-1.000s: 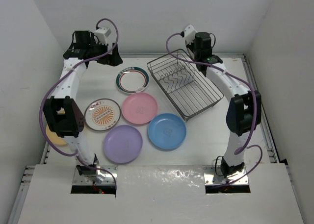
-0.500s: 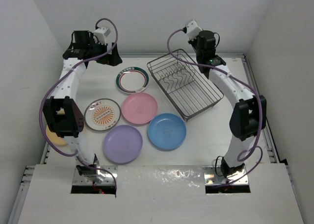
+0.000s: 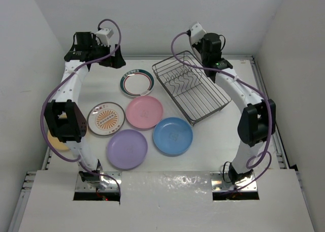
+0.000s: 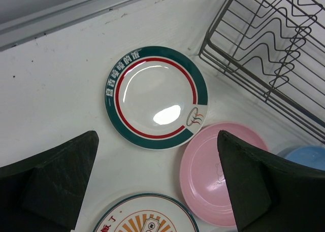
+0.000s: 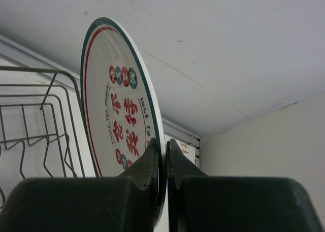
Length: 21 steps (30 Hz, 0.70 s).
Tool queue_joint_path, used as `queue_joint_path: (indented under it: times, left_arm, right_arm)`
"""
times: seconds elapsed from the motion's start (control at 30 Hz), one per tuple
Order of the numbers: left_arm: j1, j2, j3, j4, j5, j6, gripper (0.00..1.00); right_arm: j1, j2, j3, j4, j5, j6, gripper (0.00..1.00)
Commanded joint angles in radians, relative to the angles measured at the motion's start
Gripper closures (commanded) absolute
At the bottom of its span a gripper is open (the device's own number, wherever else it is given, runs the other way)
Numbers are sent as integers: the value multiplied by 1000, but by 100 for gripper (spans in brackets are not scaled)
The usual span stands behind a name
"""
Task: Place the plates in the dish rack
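Right tool point(image 5: 162, 146) clamped on rim of upright red-dot plate point(image 5: 119, 120), by far end of rack point(image 3: 203, 97), left tool point(image 4: 156, 140) spread open over green-rimmed plate point(image 4: 152, 97) flat on tabletop point(image 4: 56, 79), rack just beside

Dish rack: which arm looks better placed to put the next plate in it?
Right. The right fingers pinch a patterned plate on edge by the dish rack. The left fingers hang open and empty above the green-rimmed plate.

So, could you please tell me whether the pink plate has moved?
No. The pink plate keeps the same gap from the dish rack.
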Motion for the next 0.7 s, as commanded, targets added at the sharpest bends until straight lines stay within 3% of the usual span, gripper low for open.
queue_joint_path:
  times: [0.0, 0.17, 0.67]
  left_arm:
    - [17, -40, -12, 26, 9, 4, 0]
    - [21, -46, -27, 29, 3, 9, 0]
    - [30, -52, -64, 52, 9, -13, 0]
  right_arm:
    - [2, 22, 9, 71, 14, -28, 100]
    - [0, 70, 46, 27, -11, -8, 100]
    - [31, 81, -89, 108, 67, -85, 100]
